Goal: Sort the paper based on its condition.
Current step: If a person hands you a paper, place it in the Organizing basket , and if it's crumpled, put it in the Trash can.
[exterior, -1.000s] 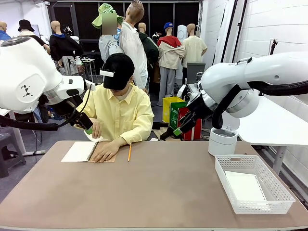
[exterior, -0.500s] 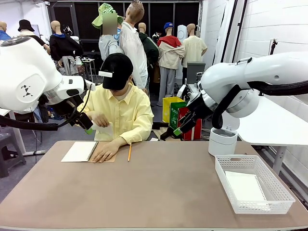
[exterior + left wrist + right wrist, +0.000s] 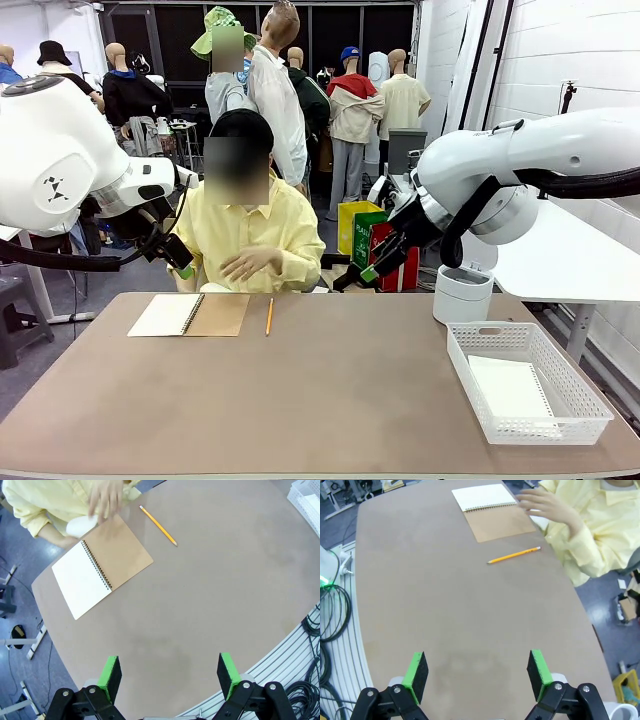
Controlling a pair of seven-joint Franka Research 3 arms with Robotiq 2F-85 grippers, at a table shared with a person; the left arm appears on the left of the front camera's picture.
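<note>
One white sheet of paper lies flat in the white mesh basket at the table's right. The person holds another white piece of paper just beyond the table's far edge; a hand partly covers it, and its condition is unclear. My left gripper hangs open and empty high over the table's left side, near the person's arm. Open and empty too, my right gripper hovers above the table's right half.
A spiral notebook lies open at the far left with its tan cover folded out, a yellow pencil beside it. A white cylindrical bin stands behind the basket. The brown table's middle is bare.
The person lifted both hands off the notebook, pulled a white sheet away from it and brought it down behind the table's edge. Neither arm moved.
</note>
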